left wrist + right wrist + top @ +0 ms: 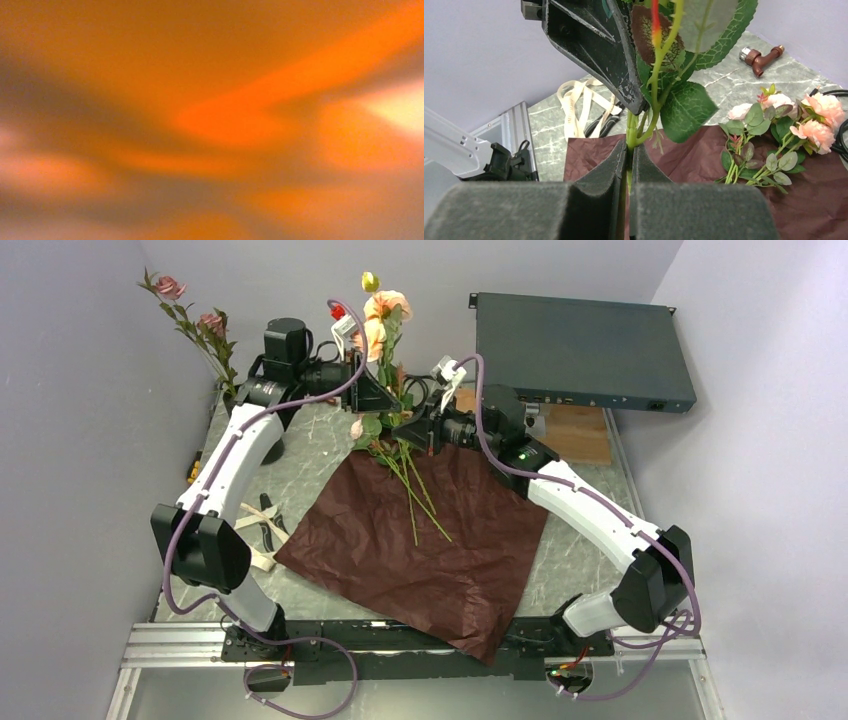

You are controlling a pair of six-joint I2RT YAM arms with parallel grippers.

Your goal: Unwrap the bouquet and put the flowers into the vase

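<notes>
Green flower stems [630, 134] sit between right fingers [600, 175]; left fingers [594, 45] apparently alongside.

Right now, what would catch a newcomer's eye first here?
At far centre, the right gripper clamps a rose stem upright, with the left gripper beside it higher up. Below, the maroon paper lies spread open, with more flowers on it.
</notes>
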